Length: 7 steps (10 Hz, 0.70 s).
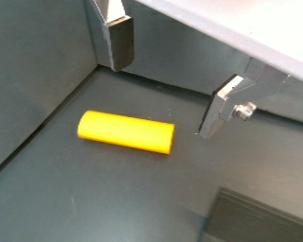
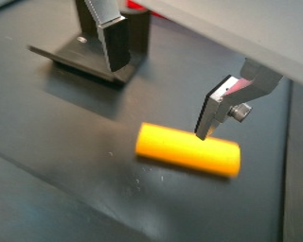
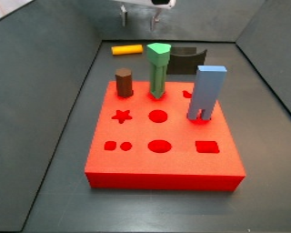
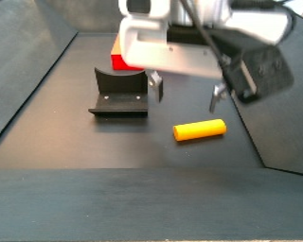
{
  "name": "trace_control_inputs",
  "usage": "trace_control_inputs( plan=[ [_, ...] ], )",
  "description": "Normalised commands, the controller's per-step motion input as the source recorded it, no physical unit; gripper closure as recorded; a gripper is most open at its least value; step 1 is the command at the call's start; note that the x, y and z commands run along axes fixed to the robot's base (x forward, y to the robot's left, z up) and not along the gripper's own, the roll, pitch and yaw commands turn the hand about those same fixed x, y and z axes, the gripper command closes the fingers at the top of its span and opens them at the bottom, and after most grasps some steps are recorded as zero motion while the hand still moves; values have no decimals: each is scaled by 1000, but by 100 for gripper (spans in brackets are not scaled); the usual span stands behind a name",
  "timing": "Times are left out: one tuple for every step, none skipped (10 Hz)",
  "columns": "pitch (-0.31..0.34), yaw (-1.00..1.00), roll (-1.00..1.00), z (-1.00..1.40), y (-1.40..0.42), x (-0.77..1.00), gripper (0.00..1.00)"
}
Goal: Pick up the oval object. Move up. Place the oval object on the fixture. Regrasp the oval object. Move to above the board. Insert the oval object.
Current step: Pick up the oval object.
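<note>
While the oval object (image 4: 200,130) lies on its side on the dark floor, just off the open front of the fixture (image 4: 120,95), the gripper (image 4: 186,95) hangs above it with its jaws spread wide and nothing between them. Both wrist views show the two silver fingers (image 1: 222,104) standing clear of the yellow peg, both off the same long side of it and higher up, so no contact yet. That looks like a line-up for the first pick, though the plates are spread along the peg's length, not across its narrow width.

Beside the fixture the peg lies flat, its long axis roughly level, so it has to be lifted and stood on the fixture before it can go upright into a hole. A wrist view shows the fixture (image 2: 94,55) just past one finger, near enough for a short hop.

Behind the fixture sits the red board (image 3: 163,132), carrying a brown cylinder (image 3: 124,83), a green peg (image 3: 158,69) and a blue block (image 3: 206,92), all standing upright. The oval hole is in the row farthest from the fixture, between a small round hole and the rectangular one.

The arm reaches in from above, wrist pointed straight down, gripper vertical.
</note>
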Motion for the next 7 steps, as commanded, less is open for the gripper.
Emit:
trace_control_inputs(
  plan=[
    [-56,-694,-266,-529,0,-223,0],
    [-94,-657,-286,-489,0,-243,0],
    [-113,-606,-297,-471,9,-246,0],
    [-129,-577,-309,-449,40,-209,0],
    [-146,-529,-321,-417,83,-180,0],
    [-147,-483,-337,-391,131,-140,0],
    [-176,-443,-366,-326,151,-97,0]
  ],
)
